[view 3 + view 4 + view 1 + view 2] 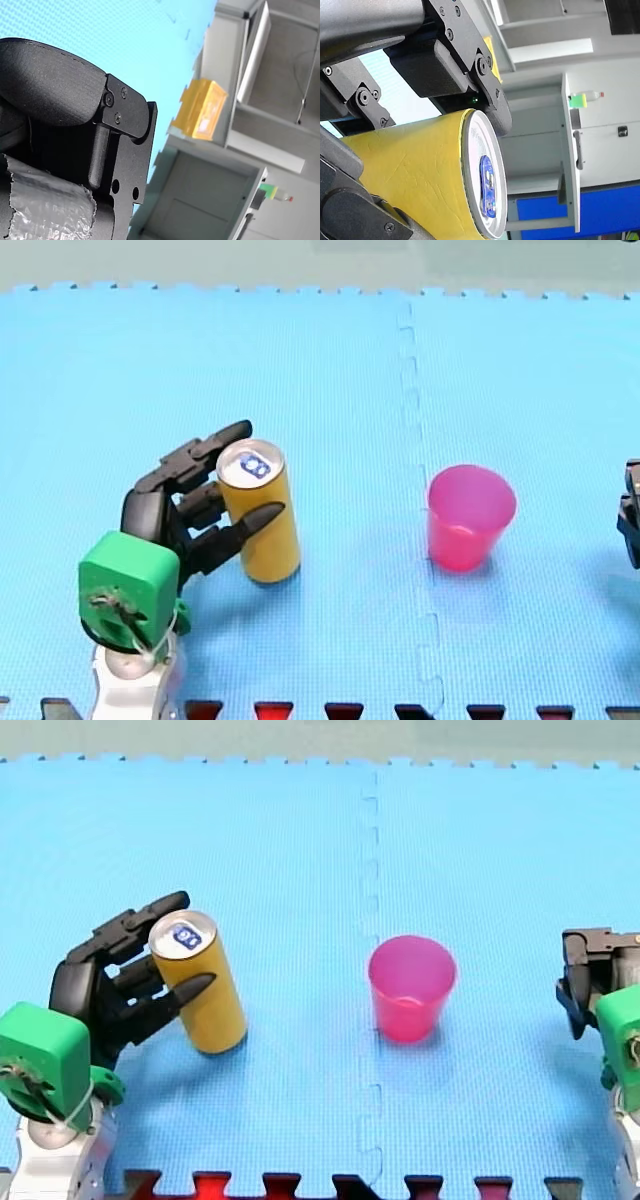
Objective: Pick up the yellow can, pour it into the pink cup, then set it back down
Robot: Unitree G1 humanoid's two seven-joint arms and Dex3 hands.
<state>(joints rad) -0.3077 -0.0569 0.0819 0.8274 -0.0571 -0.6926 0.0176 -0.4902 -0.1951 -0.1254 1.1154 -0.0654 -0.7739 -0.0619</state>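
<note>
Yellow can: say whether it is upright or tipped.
Upright, leaning slightly: the yellow can shows its lid facing up, base on the blue mat, left hand wrapped round it; right hand is at the mat's right edge.

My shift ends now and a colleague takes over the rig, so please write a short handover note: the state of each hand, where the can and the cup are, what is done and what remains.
Left hand: shut around the yellow can, on the left part of the blue mat.
Right hand: at the mat's right edge, touching neither thing.
Yellow can: tilted in the grasp, top up; I cannot tell whether its base is off the mat.
Pink cup: upright on the mat, to the right of the can, apart from both hands.
Done: the grasp.
Left: lift, pour into the cup, set the can back down.
</note>
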